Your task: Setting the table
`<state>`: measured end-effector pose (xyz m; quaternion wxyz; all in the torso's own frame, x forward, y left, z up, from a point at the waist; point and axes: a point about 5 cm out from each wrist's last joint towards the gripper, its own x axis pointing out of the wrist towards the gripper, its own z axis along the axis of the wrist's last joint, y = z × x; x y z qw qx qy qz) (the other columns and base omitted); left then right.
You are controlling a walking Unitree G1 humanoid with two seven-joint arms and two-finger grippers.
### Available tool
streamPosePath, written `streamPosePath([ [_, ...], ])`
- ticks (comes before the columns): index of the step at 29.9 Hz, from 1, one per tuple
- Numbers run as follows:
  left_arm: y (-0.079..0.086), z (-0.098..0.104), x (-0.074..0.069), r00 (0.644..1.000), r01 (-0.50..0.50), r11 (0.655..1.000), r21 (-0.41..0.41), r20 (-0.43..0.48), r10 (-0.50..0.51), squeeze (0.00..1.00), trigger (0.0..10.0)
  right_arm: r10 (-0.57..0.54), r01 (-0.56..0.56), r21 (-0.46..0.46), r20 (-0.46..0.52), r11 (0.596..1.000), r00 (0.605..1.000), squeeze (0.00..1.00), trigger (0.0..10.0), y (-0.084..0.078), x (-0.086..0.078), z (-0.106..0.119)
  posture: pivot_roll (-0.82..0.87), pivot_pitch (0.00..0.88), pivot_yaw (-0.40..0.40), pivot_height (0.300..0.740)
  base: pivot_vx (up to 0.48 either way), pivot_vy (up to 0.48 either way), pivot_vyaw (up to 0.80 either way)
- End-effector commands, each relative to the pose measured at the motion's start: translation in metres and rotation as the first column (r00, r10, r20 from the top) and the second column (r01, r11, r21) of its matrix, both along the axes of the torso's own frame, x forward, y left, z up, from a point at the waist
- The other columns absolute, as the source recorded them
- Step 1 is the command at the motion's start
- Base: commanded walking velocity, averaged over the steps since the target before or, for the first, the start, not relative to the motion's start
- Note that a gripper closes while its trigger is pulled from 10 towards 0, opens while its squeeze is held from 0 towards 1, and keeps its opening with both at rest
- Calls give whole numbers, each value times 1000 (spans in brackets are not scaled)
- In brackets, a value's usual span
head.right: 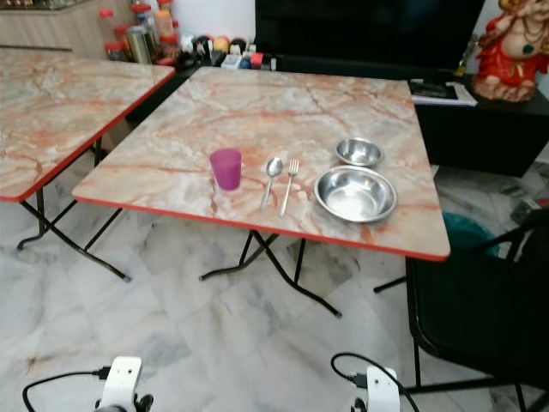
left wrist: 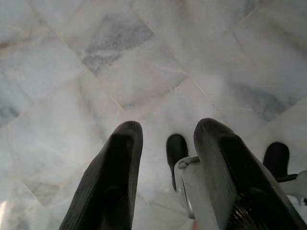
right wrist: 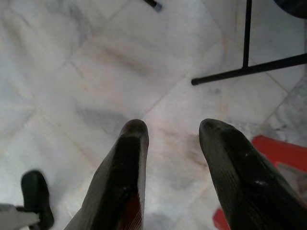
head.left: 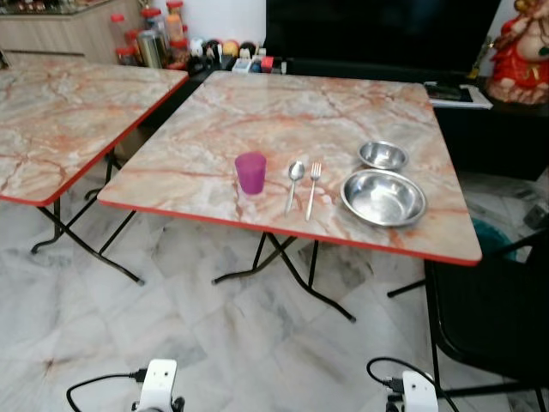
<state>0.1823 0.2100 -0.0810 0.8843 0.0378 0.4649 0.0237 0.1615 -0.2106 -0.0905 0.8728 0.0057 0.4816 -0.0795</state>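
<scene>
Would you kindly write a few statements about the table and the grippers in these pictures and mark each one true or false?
1. The purple cup stands upright on the table. True.
2. The spoon lies inside the large bowl. False: it lies on the table beside the fork, between cup and bowl.
3. The small bowl sits behind the large bowl. True.
4. The left gripper holds the fork. False: it hangs open over the floor, holding nothing.
5. The right gripper is open. True.
</scene>
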Motion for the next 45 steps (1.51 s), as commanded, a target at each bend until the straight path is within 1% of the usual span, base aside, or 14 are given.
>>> streamPosePath([
  [1,-3,0,2,1000,-3,1000,-9,-1,3,0,10000,-16,16,-11,-10,1000,1000,0,10000,-6,-6,-1,26,0,-20,740,274,0,0],
  [22,-3,0,1,1000,-9,1000,-17,-4,9,0,10000,-15,15,-8,-17,1000,1000,0,10000,-6,-7,-2,32,0,-27,740,274,0,0],
  [27,-3,0,1,1000,-9,1000,-18,-6,9,0,10000,-12,12,-5,-13,1000,1000,0,10000,-5,-6,-2,30,0,-27,740,274,0,-630],
  [37,-2,0,1,1000,-4,1000,-22,-7,4,0,10000,-14,14,-10,-14,1000,1000,0,10000,-5,-6,-1,31,0,-26,740,273,0,0],
  [40,-3,0,2,1000,7,1000,-26,-6,-7,0,10000,-28,28,8,-16,1000,999,0,10000,-5,-7,-2,31,0,-26,740,0,0,-260],
  [43,-3,0,2,1000,6,1000,-30,-3,-6,0,10000,-13,13,0,-16,1000,1000,0,10000,-5,-7,-2,32,0,-27,740,0,0,-690],
  [45,-3,0,2,1000,4,1000,-30,-2,-4,0,10000,-9,9,-4,-11,1000,1000,0,10000,-5,-6,-1,31,0,-27,740,0,0,0],
])
